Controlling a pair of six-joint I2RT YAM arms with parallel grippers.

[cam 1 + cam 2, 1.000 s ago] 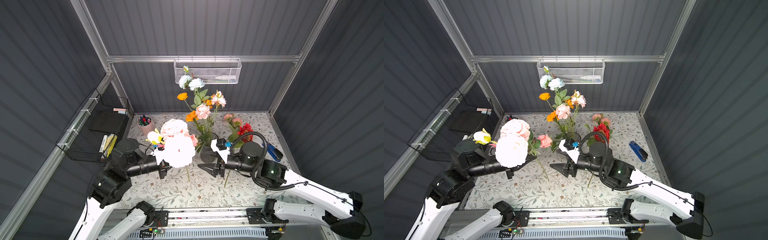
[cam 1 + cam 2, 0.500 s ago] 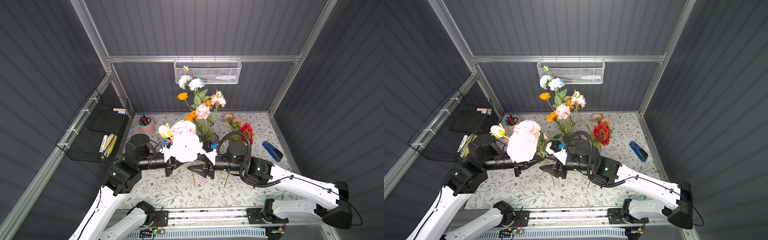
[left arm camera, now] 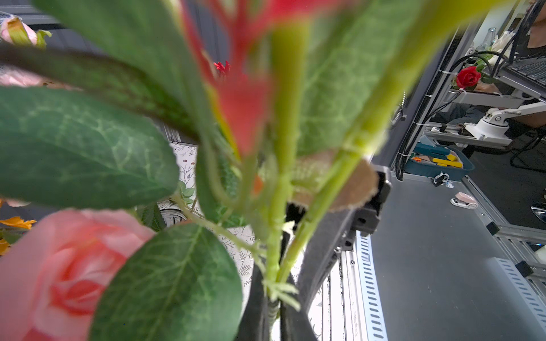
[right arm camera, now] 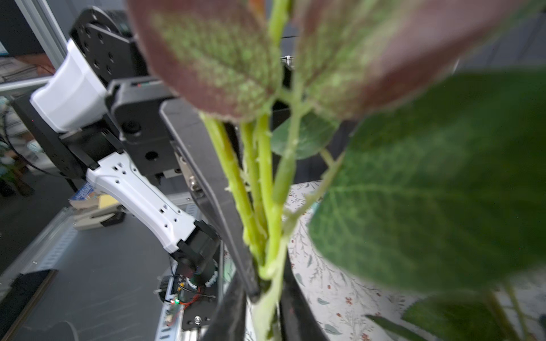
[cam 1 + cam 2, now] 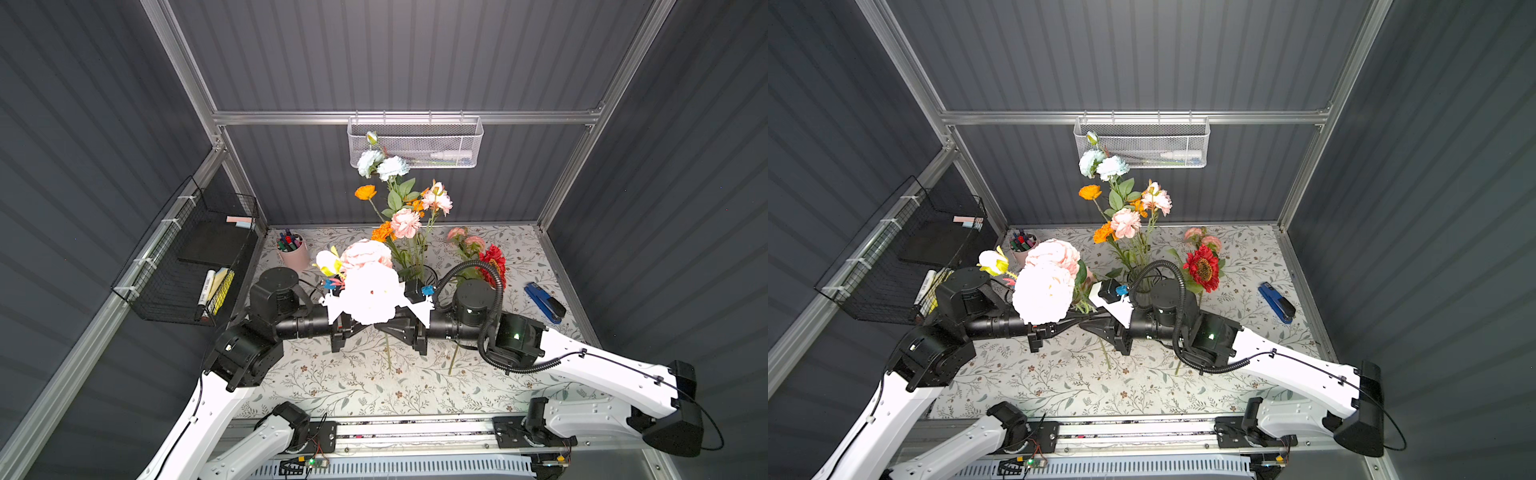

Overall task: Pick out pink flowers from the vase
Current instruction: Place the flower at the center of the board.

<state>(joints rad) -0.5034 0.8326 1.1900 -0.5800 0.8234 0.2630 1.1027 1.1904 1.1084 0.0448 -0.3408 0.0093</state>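
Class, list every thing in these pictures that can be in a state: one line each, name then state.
left gripper, shut on the pink bunch's stems
right gripper, closing on the same stems
pink bunch, out of the vase, held by the left gripper
vase, upright, flowers in it
red flower, out of the vase, on the table
stapler, closed, lying flat
pen cup, upright, holding pens

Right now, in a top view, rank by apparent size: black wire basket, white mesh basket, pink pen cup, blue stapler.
1. black wire basket
2. white mesh basket
3. pink pen cup and blue stapler: look alike, not ranked.
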